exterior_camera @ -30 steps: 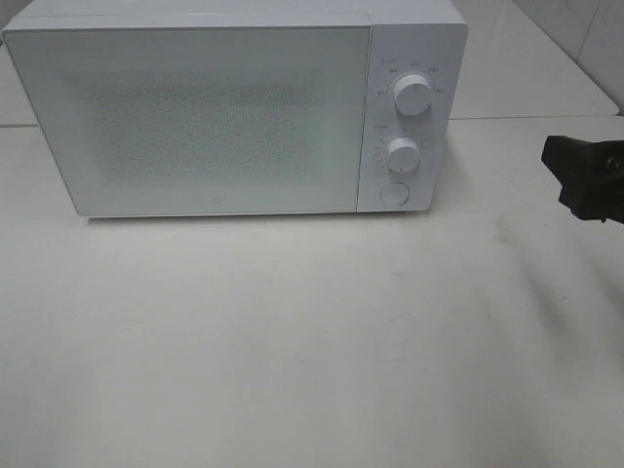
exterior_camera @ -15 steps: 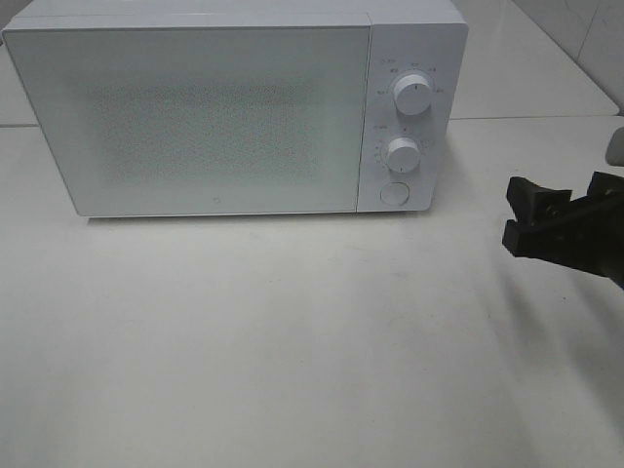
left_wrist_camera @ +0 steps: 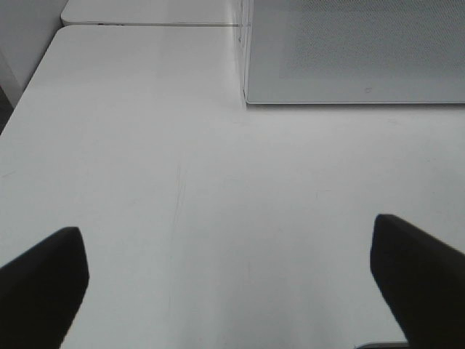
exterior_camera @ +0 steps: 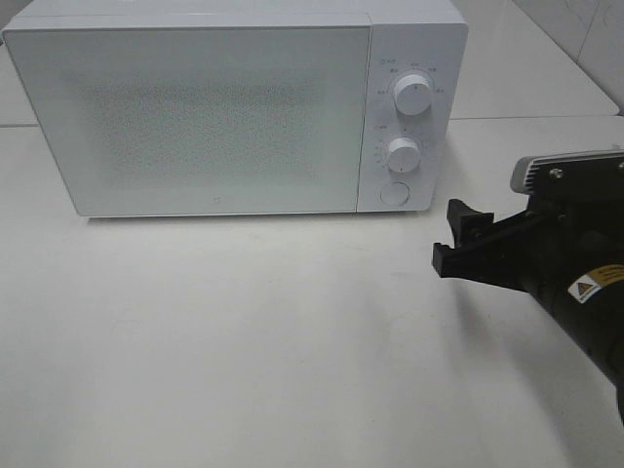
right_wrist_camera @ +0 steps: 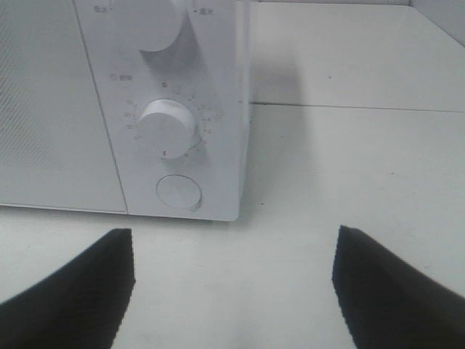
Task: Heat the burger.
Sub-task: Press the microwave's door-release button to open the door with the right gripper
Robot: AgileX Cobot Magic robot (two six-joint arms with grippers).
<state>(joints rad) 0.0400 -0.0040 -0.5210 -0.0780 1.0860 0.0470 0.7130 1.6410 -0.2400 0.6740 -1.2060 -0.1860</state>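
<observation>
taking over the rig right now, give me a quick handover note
Left end effector: open, empty, above the table near the microwave's front left corner.
Right end effector: open, empty, facing the round button, touching nothing.
Burger: not in any view. The door is shut, so I cannot tell if it is inside.
Done: nothing confirmable.
Left: locate the burger, get it inside, shut the door, set the knobs.

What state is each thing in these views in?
microwave door: shut.
upper knob: untouched, setting unreadable.
lower knob: untouched, setting unreadable.
round button: untouched.
right gripper: open, empty, apart from the microwave.
left gripper: open, empty, over the table.
burger: not visible.
</observation>
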